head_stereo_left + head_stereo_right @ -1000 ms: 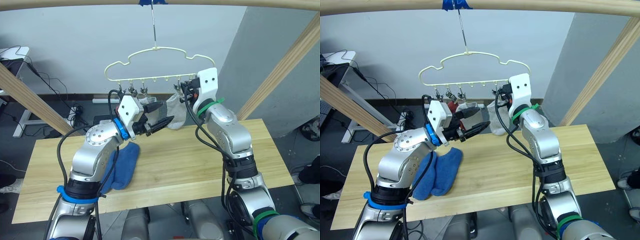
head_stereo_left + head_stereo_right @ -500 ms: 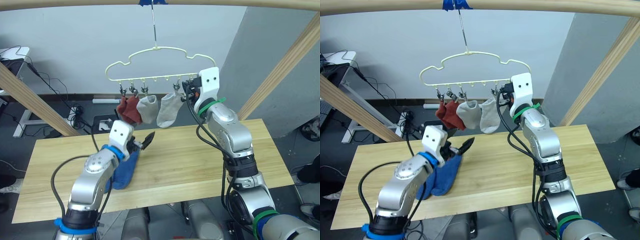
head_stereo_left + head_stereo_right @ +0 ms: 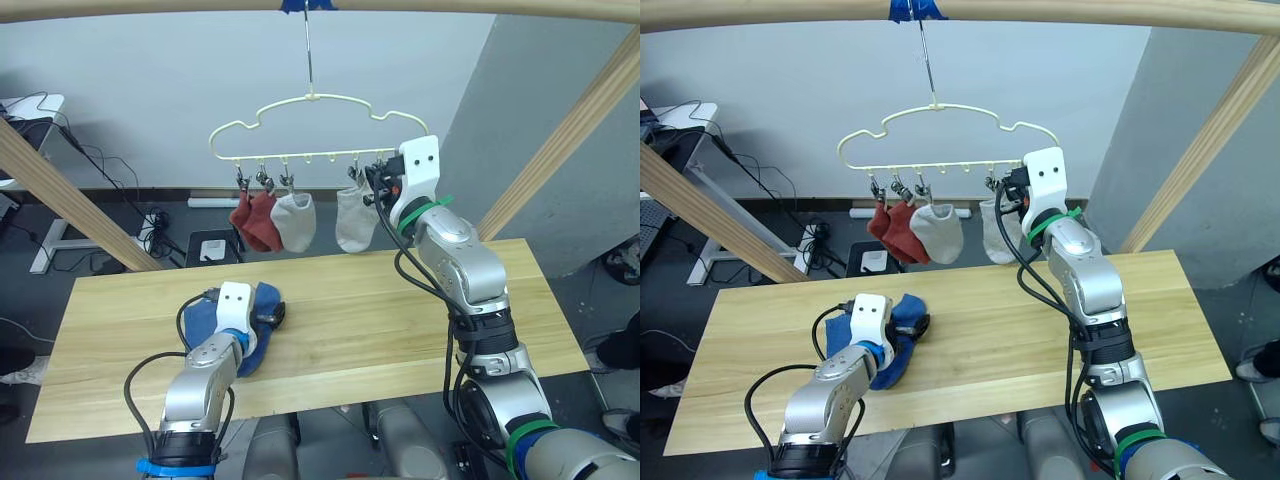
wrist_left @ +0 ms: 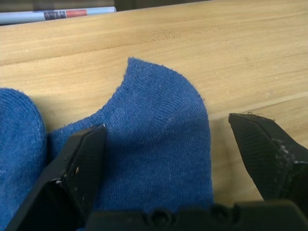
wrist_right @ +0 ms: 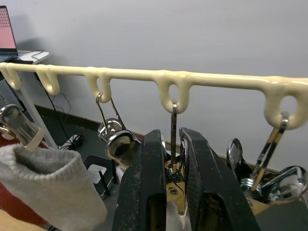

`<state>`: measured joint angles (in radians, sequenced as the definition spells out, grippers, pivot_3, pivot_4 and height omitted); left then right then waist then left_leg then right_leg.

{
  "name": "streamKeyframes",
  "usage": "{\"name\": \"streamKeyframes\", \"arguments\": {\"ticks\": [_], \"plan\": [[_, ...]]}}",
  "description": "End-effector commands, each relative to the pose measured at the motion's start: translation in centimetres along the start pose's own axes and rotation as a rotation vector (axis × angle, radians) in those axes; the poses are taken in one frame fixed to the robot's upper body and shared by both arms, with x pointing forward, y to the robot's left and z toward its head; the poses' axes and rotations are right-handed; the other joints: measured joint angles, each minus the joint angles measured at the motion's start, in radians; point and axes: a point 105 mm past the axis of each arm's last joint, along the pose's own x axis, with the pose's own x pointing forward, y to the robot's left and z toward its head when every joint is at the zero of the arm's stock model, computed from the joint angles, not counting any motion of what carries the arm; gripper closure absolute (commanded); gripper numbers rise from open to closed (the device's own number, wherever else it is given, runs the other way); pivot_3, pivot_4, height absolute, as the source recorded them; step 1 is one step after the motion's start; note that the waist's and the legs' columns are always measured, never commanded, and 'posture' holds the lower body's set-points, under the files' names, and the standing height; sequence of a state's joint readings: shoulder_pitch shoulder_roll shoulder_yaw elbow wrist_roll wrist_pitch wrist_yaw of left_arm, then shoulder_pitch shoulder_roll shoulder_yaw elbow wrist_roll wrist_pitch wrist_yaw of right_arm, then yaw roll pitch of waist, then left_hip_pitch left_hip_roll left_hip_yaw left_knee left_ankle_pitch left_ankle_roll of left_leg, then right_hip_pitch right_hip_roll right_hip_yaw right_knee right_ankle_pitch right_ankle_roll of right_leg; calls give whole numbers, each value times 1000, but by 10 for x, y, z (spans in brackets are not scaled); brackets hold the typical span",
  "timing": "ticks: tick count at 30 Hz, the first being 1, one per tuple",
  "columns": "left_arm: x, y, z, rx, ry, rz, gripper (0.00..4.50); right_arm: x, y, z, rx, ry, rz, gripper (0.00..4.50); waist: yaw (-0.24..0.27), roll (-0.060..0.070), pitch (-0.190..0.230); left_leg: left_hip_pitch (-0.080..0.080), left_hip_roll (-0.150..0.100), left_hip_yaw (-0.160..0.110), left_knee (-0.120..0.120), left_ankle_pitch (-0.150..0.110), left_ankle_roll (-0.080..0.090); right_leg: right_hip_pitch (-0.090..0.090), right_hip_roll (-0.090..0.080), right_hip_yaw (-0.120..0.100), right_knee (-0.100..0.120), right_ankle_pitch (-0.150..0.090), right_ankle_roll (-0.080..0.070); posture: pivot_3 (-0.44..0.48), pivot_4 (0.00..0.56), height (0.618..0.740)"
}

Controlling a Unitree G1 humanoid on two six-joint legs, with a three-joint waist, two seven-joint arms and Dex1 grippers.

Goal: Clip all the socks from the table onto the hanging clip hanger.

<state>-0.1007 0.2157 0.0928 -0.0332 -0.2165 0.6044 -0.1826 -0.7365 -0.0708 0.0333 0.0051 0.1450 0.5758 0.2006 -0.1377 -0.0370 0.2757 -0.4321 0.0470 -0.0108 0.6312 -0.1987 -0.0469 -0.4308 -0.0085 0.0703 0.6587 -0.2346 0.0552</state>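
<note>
The pale-yellow clip hanger [image 3: 312, 100] hangs by its hook from the pole above the table [image 3: 400, 320]. Two brick-red socks [image 3: 254, 220] and two light grey socks [image 3: 296, 222] hang from its clips, one grey sock [image 3: 355, 220] just under my right gripper. My right gripper [image 5: 171, 132] is shut on a metal clip [image 5: 173, 120] at the hanger's right end. Two blue socks [image 3: 232, 322] lie on the table's left half. My left gripper [image 4: 167, 124] is down on them, open, with its fingers [image 4: 72, 173] on either side of one blue sock [image 4: 159, 139].
A thick wooden pole [image 3: 450, 8] runs across the top, with slanted wooden beams at left [image 3: 70, 200] and right [image 3: 570, 140]. Behind the table, cables and a power strip [image 3: 215, 201] lie on the floor. The table's right half is bare wood.
My left arm has dropped from beside the hanging socks down to the blue socks on the table. The grey sock it was near now hangs free. The right gripper stays at the clip.
</note>
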Motion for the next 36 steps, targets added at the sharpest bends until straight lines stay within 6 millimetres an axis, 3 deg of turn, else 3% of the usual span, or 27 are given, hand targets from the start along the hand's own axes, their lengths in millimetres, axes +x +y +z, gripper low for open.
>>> {"name": "streamKeyframes", "arguments": {"ticks": [1,3,5,21,25,29,36], "plan": [[0,11,-11,5,52,43,0,-3,4,18,-11,-63,20,4333,0,0,0,0,0,0,0,0,0,0,0,0,0,0,0,-167,282,740],[1,12,-13,11,62,43,0,-3,4,18,-11,-62,21,4333,-1,0,0,0,0,0,0,0,0,0,0,0,1,0,0,-168,282,740],[2,14,-15,11,75,49,395,-3,5,18,-10,-62,23,4333,-1,0,0,1,0,0,0,0,0,0,0,0,1,0,0,-168,282,740],[-1,9,-18,86,72,3,4472,-3,5,17,3,-59,26,4333,-1,0,0,1,0,0,0,0,0,0,0,0,1,0,0,-172,269,740],[-3,-7,-3,171,-30,-76,4500,-4,5,18,5,-61,26,4333,-1,0,0,1,0,1,0,0,0,0,0,0,0,0,0,-172,269,740],[-15,-53,34,317,-290,-265,4500,-5,4,21,15,-69,20,4333,1,0,0,0,0,1,-1,0,0,-1,-1,0,-1,0,-1,-172,269,740],[-29,-119,72,456,-579,-406,4500,-8,3,30,35,-81,11,4333,-1,0,0,-2,0,5,-2,0,0,-5,-2,3,-1,2,-3,-199,273,740]]}}
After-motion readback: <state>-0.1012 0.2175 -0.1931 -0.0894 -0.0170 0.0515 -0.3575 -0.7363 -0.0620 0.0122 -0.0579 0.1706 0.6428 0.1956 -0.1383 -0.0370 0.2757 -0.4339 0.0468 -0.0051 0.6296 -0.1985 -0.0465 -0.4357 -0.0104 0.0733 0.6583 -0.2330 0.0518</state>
